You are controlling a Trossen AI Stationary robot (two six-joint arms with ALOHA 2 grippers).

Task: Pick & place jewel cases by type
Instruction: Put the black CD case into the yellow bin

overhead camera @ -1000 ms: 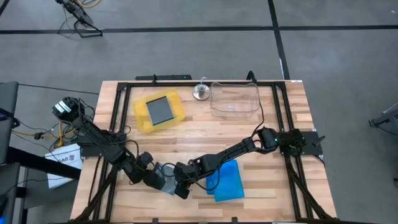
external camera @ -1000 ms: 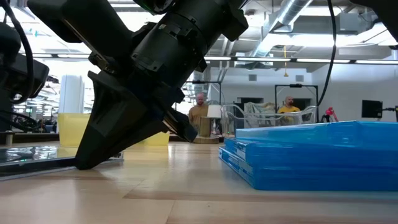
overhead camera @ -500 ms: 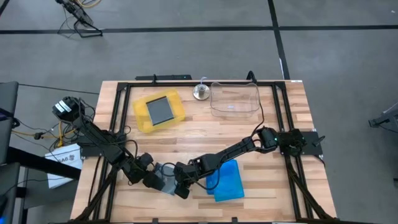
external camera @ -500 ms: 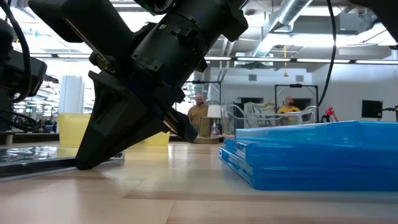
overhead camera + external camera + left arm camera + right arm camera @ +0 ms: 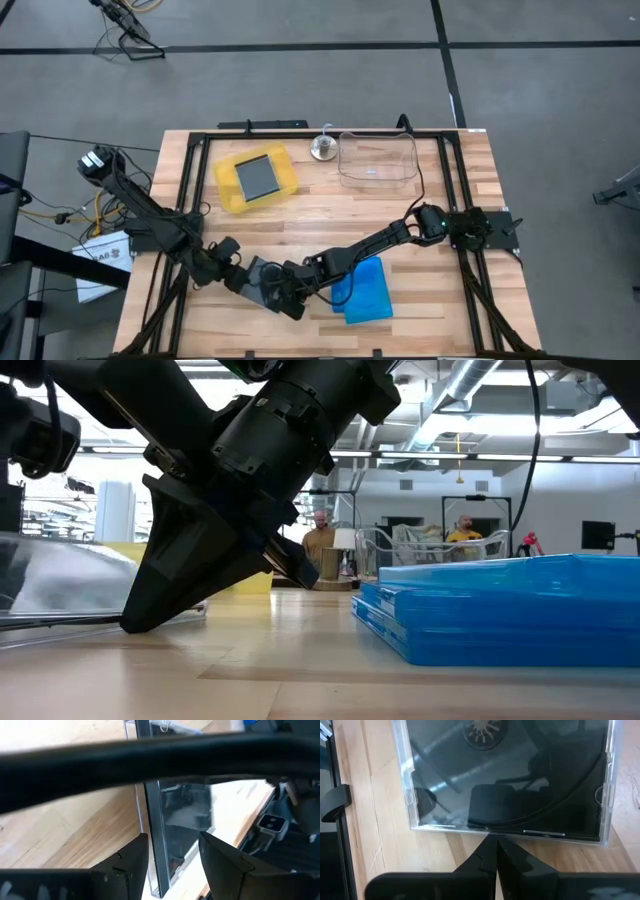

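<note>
Left gripper (image 5: 252, 281) part open by clear-grey jewel case (image 5: 262, 285) at bench's seven o'clock; right gripper (image 5: 495, 851) pressed together against rim. Light, stiff, slick, crack-prone: best held across edges.

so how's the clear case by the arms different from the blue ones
The clear-grey case is a single case with a dark insert, by the part-open left gripper; the blue cases are a translucent blue stack lying flat, untouched. The right gripper, jaws shut, presses against the clear-grey case's edge. Both are jewel cases.
</note>
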